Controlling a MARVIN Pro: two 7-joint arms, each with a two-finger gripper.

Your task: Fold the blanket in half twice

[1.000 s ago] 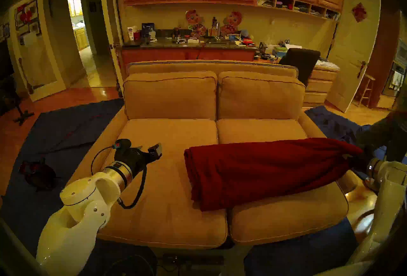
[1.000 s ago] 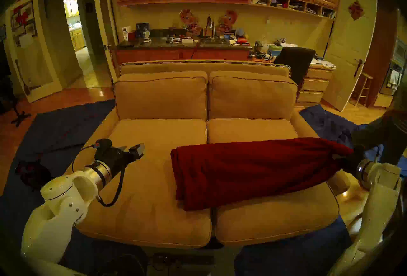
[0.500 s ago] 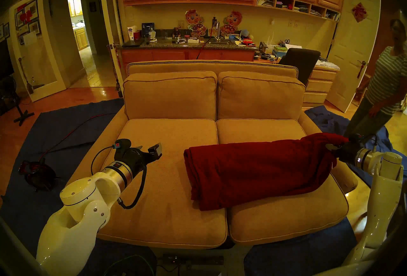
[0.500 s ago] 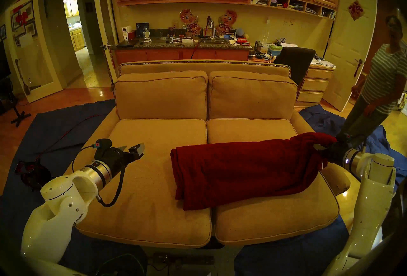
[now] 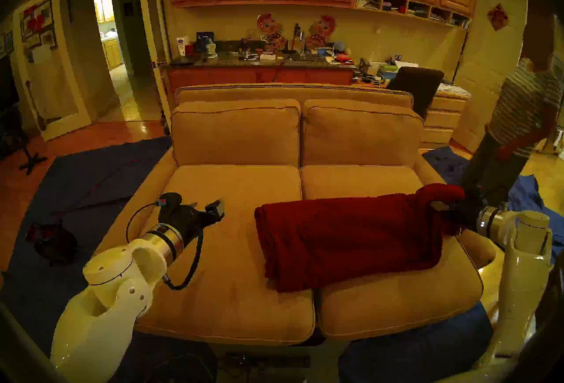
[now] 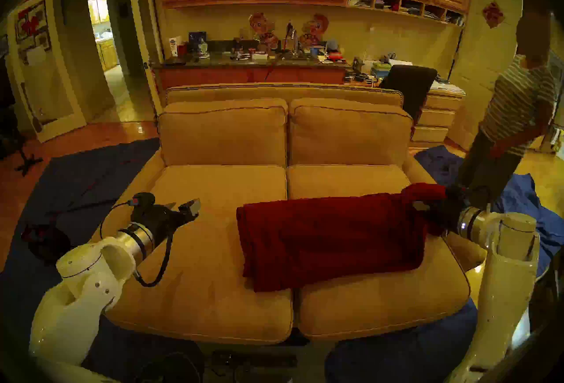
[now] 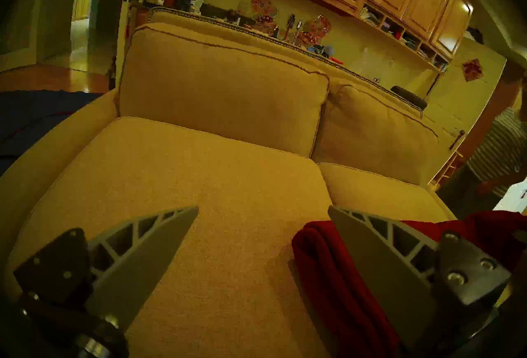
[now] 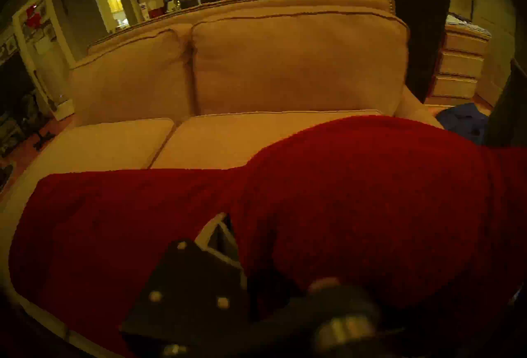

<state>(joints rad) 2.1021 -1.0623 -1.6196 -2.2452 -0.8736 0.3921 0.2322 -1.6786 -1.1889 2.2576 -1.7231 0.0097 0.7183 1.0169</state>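
The blanket (image 5: 341, 239) lies across the right seat cushion of the sofa (image 5: 238, 251), its folded left end reaching just over the seam onto the left cushion and its front corner close to the sofa's front edge. Its right end is bunched and lifted off the cushion near the sofa's right arm, where the right gripper (image 5: 442, 209) is clamped on it; in the right wrist view the cloth covers most of the fingers, so the exact pinch point is hard to make out. The left gripper (image 5: 217, 207) hangs over the left cushion with its fingers spread wide and nothing between them, well apart from the blanket's left end. Most of the left cushion is bare, as is the back strip of the right cushion behind the blanket, and a bare band runs along the front edge. There are two seat cushions, two back cushions, one blanket. Dark blue cloths (image 5: 85, 177) cover the floor on both sides of the sofa, and a person (image 5: 518, 116) in a striped shirt stands just beyond its right arm.
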